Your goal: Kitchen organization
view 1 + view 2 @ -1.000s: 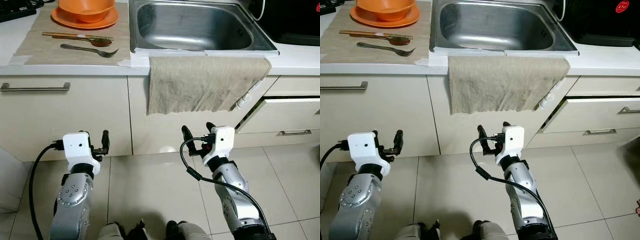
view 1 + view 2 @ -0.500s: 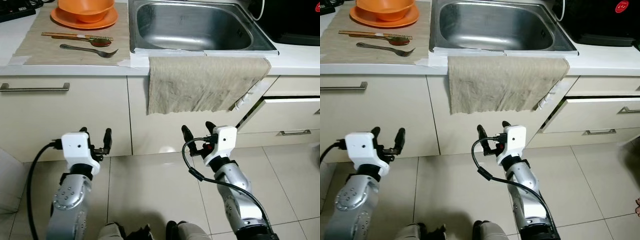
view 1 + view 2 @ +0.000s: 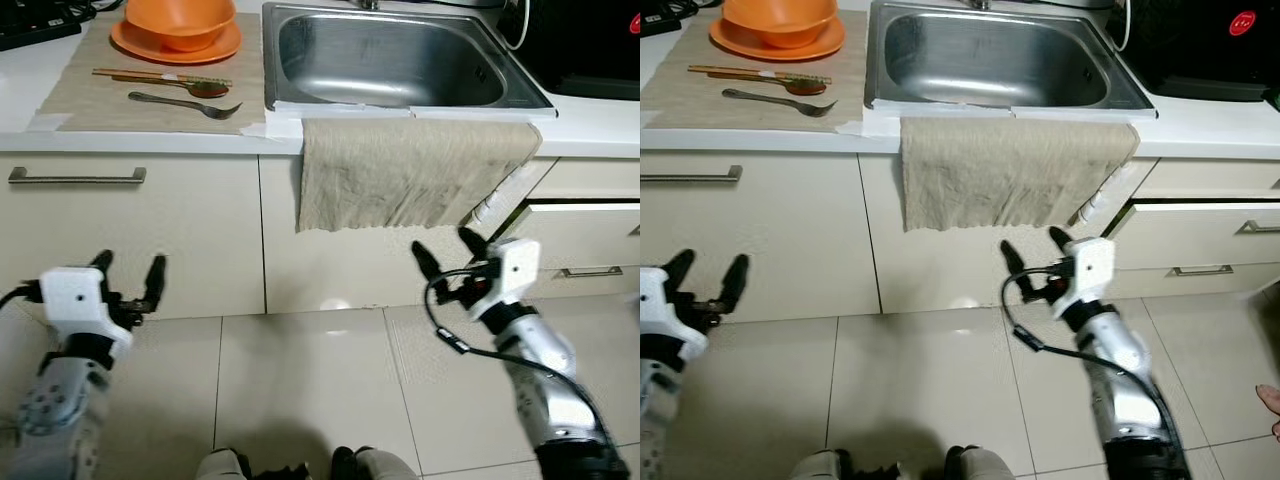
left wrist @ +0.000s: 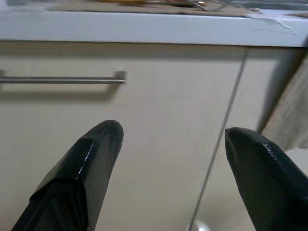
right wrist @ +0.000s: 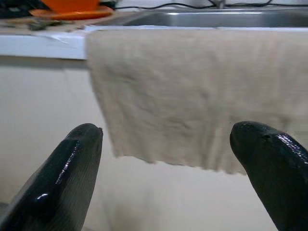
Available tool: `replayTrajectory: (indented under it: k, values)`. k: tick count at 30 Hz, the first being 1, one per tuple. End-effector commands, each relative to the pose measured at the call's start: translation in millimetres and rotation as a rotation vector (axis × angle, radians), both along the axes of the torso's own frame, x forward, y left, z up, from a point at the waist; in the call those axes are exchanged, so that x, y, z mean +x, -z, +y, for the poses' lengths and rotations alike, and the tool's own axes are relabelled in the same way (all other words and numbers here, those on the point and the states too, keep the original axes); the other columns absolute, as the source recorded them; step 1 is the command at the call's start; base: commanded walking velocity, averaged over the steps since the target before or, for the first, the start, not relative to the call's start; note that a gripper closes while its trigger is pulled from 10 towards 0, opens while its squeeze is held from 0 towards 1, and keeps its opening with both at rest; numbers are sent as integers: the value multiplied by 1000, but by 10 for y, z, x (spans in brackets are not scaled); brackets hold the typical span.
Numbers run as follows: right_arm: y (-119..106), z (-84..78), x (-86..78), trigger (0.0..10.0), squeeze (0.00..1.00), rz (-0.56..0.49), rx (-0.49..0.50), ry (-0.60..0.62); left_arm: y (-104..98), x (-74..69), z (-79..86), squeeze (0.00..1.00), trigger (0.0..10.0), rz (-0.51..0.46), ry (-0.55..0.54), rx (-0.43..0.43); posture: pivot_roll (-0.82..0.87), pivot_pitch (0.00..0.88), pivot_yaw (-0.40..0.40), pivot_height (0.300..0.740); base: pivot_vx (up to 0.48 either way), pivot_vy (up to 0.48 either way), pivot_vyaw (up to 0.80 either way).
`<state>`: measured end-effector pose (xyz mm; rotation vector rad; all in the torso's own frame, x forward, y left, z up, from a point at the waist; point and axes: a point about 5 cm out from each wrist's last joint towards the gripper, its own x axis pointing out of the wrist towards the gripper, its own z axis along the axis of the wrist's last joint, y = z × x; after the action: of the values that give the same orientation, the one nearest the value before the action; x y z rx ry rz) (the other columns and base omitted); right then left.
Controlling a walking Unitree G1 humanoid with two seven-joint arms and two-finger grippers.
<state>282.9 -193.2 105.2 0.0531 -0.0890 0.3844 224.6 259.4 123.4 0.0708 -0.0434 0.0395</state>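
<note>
Cream cabinet fronts fill the space ahead of both claws, under a white surface [image 3: 600,125] carrying a steel sink [image 3: 395,60]. Above and beyond the left claw [image 3: 127,283], a beige mat [image 3: 90,95] keeps the tableware together: an orange bowl [image 3: 180,15] on an orange plate [image 3: 175,42], with chopsticks [image 3: 150,75], spoon [image 3: 195,88] and fork [image 3: 185,102] laid alongside. A beige cloth [image 3: 415,170] hangs over the surface edge just above the right claw [image 3: 447,250], probably left to dry. Both claws are spread wide and hold nothing, raised low before the doors, well short of anything. To the right claw's outer side a drawer [image 3: 580,235] stands ajar.
</note>
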Motion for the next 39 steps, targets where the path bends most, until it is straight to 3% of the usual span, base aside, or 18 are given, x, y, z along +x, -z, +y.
replayTrajectory:
  k: [1, 9, 14, 17, 19, 20, 25, 27, 33, 39]
  values:
    - [25, -49, -1, 10000, 0, 15, 7, -2, 50, -25, 7, 0, 10000, 20, 12, -9, -90, 121, -70, 740, 0, 0, 0]
    - [-27, -106, 23, 10000, 0, -4, 25, 12, 29, -31, -7, 0, 10000, 18, 33, -12, -93, 123, -70, 740, 0, 0, 0]
    - [-128, -114, 36, 10000, 0, -44, 87, 29, -89, 6, -27, 0, 10000, -27, 55, -34, -95, 124, -70, 740, 0, 0, 0]
    - [-176, -114, 32, 10000, 0, -63, 104, 21, -145, 12, -26, 0, 10000, -38, 94, 3, -96, 123, -67, 740, 0, 0, 0]
    - [-312, -94, 39, 10000, 0, -108, 91, -21, -340, 57, 1, 0, 10000, -67, 141, 65, -95, 126, -65, 740, 0, 0, 0]
    - [-312, -94, 39, 10000, 0, -108, 91, -21, -340, 57, 1, 0, 10000, -67, 141, 65, -95, 126, -65, 740, 0, 0, 0]
    - [-714, -123, 184, 10000, 0, -204, 161, -23, -723, 196, 109, 0, 10000, -147, 155, 90, -98, 119, -61, 740, 0, 0, 0]
    - [-787, -146, 235, 10000, 0, -209, 203, -8, -848, 262, 144, 0, 10000, -185, 135, 55, -97, 120, -63, 740, 0, 0, 0]
    - [-801, -116, 251, 10000, 0, -195, 204, -17, -922, 305, 138, 0, 10000, -201, 121, 14, -93, 119, -64, 740, 227, 0, 0]
    - [-756, -72, 260, 10000, 0, -174, 144, -1, -896, 295, 67, 0, 10000, -166, 145, 13, -87, 128, -60, 740, 401, 0, 133]
